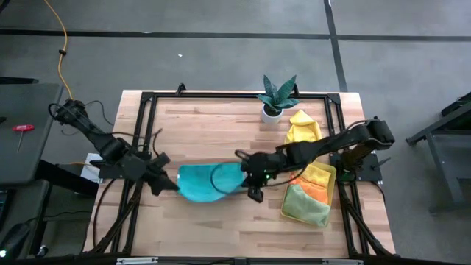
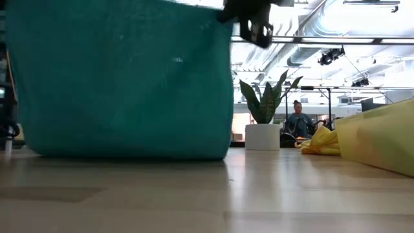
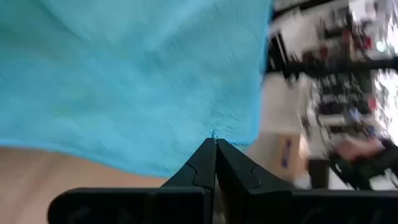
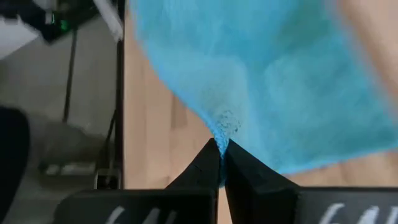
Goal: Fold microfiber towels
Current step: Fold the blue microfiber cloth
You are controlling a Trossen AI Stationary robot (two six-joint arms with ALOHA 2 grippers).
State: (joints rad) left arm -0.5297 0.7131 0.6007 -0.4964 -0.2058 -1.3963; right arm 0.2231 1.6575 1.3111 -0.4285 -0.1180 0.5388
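Note:
A teal microfiber towel (image 1: 210, 182) hangs spread between my two grippers over the middle of the wooden table. In the low view the teal towel (image 2: 123, 77) drops as a broad sheet, and its lower edge (image 2: 129, 155) reaches the table top. My left gripper (image 1: 174, 185) is shut on its left upper corner and my right gripper (image 1: 246, 171) on its right upper corner. In the low view, only my right gripper (image 2: 255, 24) shows, above the towel's top right corner. My left gripper (image 3: 215, 144) pinches the towel's corner tip (image 3: 214, 134) between its two fingertips; one layer or several, I cannot tell. The cloth hangs away from the fingers, spread out. My right gripper (image 4: 221, 146) pinches the opposite corner (image 4: 225, 124), bunched into a small tuft at its fingertips. From there the cloth fans out and hangs down.
A translucent yellow tray (image 1: 331, 177) at the right holds green, orange and yellow towels (image 1: 307, 202). A loose yellow towel (image 1: 302, 129) lies behind it, beside a potted plant (image 1: 276, 97) at the far edge. A black frame (image 1: 221, 96) rims the table.

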